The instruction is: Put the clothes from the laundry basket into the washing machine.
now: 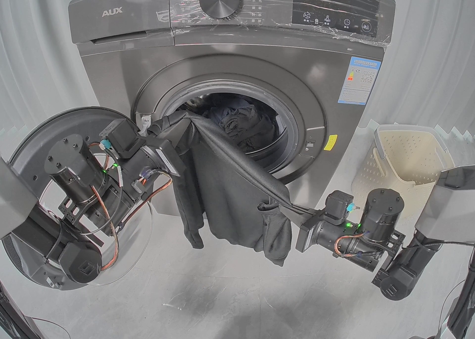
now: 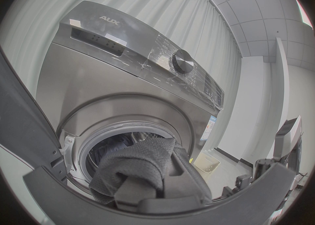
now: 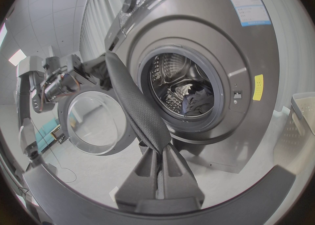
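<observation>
Here, left fingers point(image 2: 137, 191) and right fingers point(image 3: 142, 176) clamped on dark garment point(image 1: 222, 191), washing machine point(image 1: 123, 73), blue label point(image 1: 359, 80)

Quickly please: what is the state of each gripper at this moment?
Left gripper: shut on one end of the dark garment.
Right gripper: shut on the other end of it.

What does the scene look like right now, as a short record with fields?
Washing machine: door swung open to robot's left
Drum: dark clothes already inside
Dark garment: stretched between both grippers before the opening, rest hanging down
Left gripper: shut on the garment, at the opening's rim
Right gripper: shut on the garment, lower and farther right
Laundry basket: on the floor, right of machine
</observation>
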Controlling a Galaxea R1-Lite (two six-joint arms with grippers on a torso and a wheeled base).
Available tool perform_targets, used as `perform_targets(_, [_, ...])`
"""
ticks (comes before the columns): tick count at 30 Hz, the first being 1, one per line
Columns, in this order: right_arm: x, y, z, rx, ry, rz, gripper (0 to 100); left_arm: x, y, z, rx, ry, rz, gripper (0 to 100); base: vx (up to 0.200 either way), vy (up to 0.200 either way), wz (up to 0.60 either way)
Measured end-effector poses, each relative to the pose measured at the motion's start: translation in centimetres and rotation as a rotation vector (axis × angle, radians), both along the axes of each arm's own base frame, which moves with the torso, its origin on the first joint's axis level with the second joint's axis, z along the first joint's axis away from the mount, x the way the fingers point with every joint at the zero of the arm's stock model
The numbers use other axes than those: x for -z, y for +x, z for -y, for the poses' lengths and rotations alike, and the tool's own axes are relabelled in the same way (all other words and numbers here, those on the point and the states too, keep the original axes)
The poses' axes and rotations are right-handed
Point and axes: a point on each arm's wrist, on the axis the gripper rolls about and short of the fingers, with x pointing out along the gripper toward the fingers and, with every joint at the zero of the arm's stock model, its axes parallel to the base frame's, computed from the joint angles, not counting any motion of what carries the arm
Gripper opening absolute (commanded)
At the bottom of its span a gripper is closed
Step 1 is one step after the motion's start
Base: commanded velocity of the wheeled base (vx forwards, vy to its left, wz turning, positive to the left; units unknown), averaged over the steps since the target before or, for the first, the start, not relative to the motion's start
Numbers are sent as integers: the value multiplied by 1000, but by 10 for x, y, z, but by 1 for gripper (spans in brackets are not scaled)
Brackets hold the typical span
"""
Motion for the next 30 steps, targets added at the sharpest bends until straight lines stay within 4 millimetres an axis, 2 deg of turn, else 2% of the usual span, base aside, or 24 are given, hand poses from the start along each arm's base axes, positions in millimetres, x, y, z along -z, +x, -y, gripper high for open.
perform_targets(4, [13,19,-4,35,-4,-6,0,-2,-3,4,16,-3,5,0,0,0,0])
perform_targets(5, [15,25,-6,43,-1,-2,100,-2,-4,5,20,-4,5,0,0,0,0])
perform_targets(10, [28,56,-17,81,20,25,100,-2,-9,11,44,-5,4,0,0,0,0])
perform_targets(16, [48,80,-28,116,27,36,100,-1,-14,18,71,-2,-1,0,0,0,0])
perform_targets(25, [77,82,-42,118,-4,-5,100,0,-17,21,84,0,-4,0,0,0,0])
perform_targets(30, [87,73,-49,94,-15,-36,100,1,-16,21,84,0,-4,0,0,0,0])
